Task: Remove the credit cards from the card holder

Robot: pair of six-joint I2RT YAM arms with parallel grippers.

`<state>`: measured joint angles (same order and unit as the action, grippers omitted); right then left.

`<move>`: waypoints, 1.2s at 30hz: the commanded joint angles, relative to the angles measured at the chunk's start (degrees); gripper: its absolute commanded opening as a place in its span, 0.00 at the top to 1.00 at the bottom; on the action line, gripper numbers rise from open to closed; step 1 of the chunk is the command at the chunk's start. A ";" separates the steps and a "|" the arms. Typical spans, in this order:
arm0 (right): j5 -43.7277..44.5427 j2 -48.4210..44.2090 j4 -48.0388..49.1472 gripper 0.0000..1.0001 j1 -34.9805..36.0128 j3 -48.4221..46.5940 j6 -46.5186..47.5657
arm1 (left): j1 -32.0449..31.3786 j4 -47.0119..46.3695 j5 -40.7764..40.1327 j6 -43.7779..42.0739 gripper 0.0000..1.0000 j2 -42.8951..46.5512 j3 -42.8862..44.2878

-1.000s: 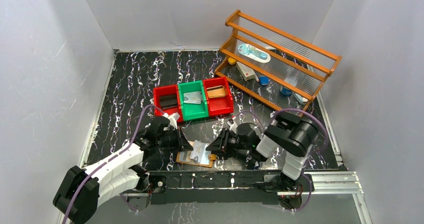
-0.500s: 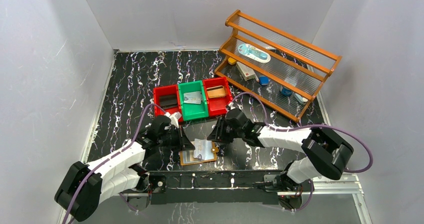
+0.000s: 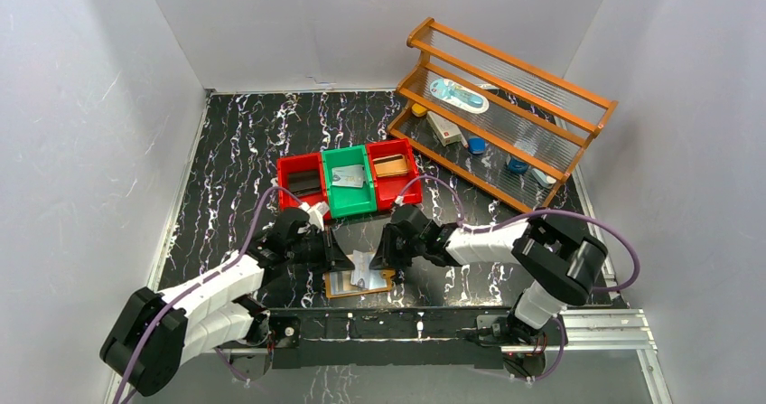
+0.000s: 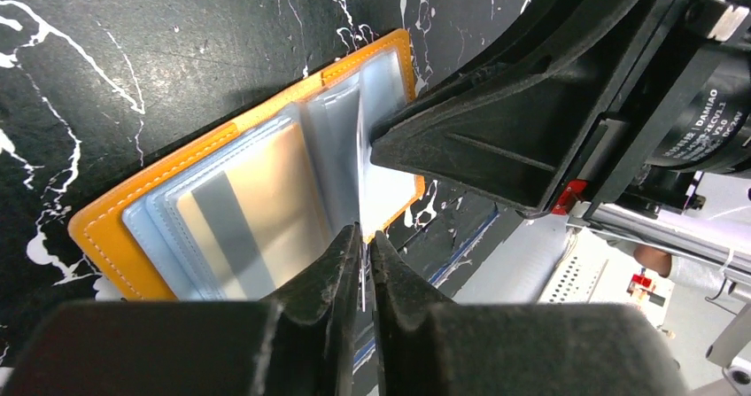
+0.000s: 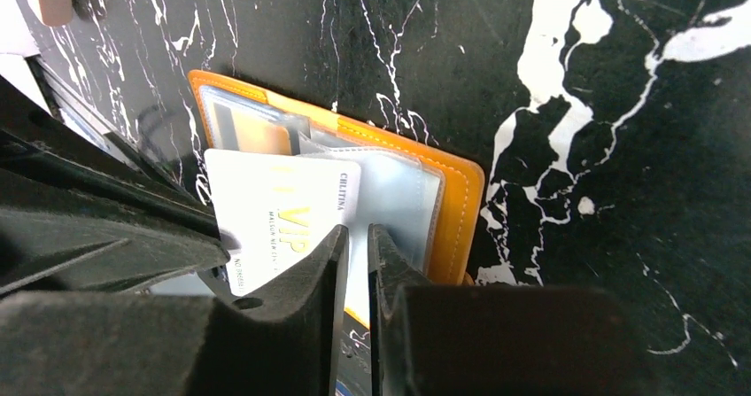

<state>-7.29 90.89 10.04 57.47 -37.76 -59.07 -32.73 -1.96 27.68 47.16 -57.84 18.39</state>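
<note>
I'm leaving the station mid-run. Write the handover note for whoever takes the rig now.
Left gripper: shut on the edge of the raised white card, perhaps through its clear pocket.
Right gripper: fingers close around the same card's other edge; grip unclear.
Card holder: open flat on the table between the arms; a striped card sits tucked inside.
Done: holder opened; a card-like piece lies in the green bin.
To do: pull the white card free, then the striped one.
</note>
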 commanded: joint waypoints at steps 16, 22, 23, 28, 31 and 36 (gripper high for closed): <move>5.96 -7.37 -0.45 0.58 0.14 -0.56 0.30 | 0.38 12.79 -7.73 -2.38 1.00 9.20 4.05; 10.21 -15.54 2.19 0.35 -0.33 2.65 0.19 | 0.32 18.54 -15.62 -0.57 1.00 19.00 4.99; 10.36 -16.05 2.70 0.34 -0.41 3.12 0.27 | 0.35 18.56 -15.93 -0.31 1.00 19.52 4.94; 11.34 -18.80 5.82 0.31 -0.51 5.40 1.26 | 0.33 16.82 -16.16 -0.30 1.00 22.26 5.11; 11.80 -20.56 10.66 0.30 -0.52 7.90 1.30 | 0.38 14.99 -13.68 -0.72 1.00 22.45 6.06; 9.78 -22.84 16.37 0.30 -1.26 10.84 3.04 | 0.34 8.12 -6.71 -0.71 1.00 20.84 6.74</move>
<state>2.96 70.52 18.28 57.01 -27.75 -58.15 -32.69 12.34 14.98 46.48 -36.32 22.26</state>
